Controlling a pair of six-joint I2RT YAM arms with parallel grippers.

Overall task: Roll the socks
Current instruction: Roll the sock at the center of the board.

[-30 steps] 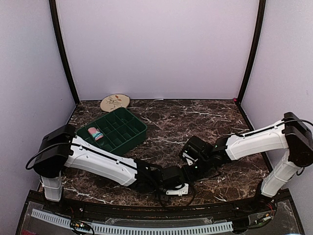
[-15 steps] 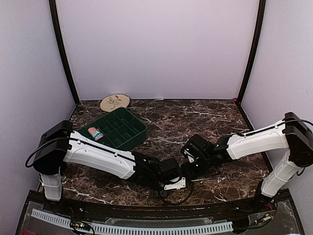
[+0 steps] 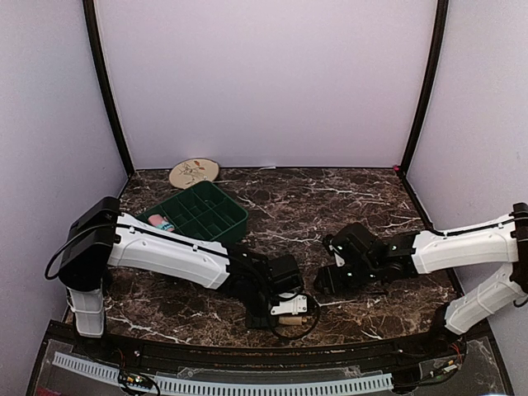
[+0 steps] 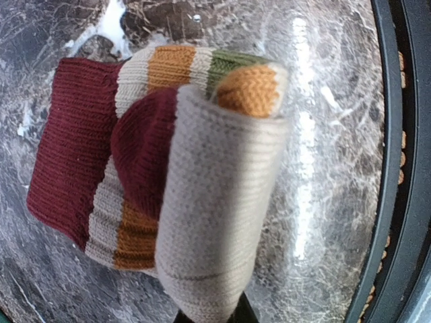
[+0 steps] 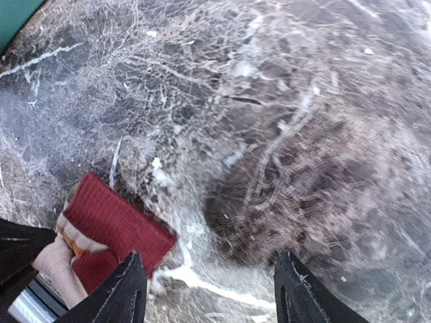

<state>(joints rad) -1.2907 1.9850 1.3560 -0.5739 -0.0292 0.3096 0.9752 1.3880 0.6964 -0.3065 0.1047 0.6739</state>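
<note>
Item 1. Striped sock: tan with dark red, orange and cream bands, folded over itself into a loose roll. It is located at the middle of the tabletop's near edge and is clamped in the closed left gripper.

Item 2. Pink sock: lodged in a left-end compartment of the green tray, towards the far left corner, and partly hidden by the left arm.

Item 3. Right gripper: fingers are spread with nothing between them. It is held just right of the striped sock, apart from it.
</note>
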